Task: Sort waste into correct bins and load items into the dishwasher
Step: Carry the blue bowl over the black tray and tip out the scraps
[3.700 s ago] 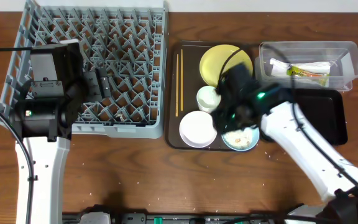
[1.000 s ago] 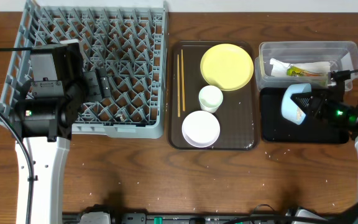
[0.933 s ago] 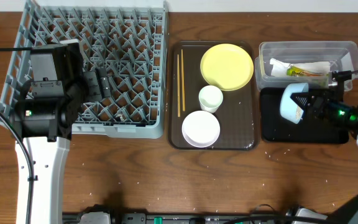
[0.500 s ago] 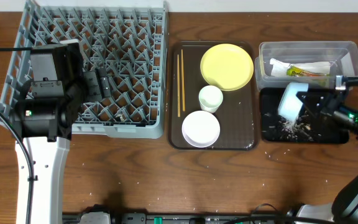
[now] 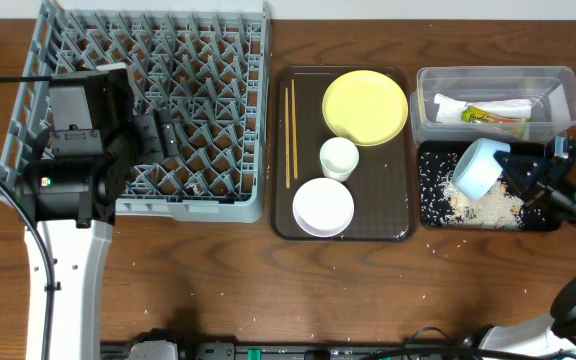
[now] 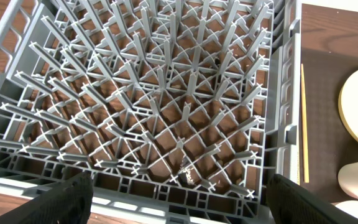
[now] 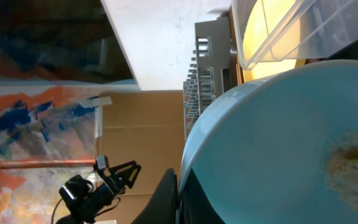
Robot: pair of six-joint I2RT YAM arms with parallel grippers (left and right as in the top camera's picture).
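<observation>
My right gripper (image 5: 509,169) is shut on the rim of the light blue bowl (image 5: 475,168), which is tipped on its side over the black tray (image 5: 545,219). Whitish rice scraps (image 5: 483,207) lie scattered in that tray. In the right wrist view the bowl (image 7: 291,143) fills the lower right of the frame, a smear of residue inside it, with its rim pinched in the gripper (image 7: 179,199). The clear tub (image 5: 423,95) holds the snack wrapper (image 5: 495,119) and the napkin (image 5: 465,104). My left gripper (image 6: 179,202) hangs open over the grey dish rack (image 6: 166,93), holding nothing.
The brown serving tray (image 5: 308,232) carries the yellow plate (image 5: 365,107), the white cup (image 5: 338,157), the white bowl (image 5: 323,205) and the chopsticks (image 5: 290,135). A few rice grains lie on the wooden table in front of the black tray.
The right gripper has turned the light blue bowl over above the black tray, and the rice has spilled out of it into the tray. The left arm has not moved.
</observation>
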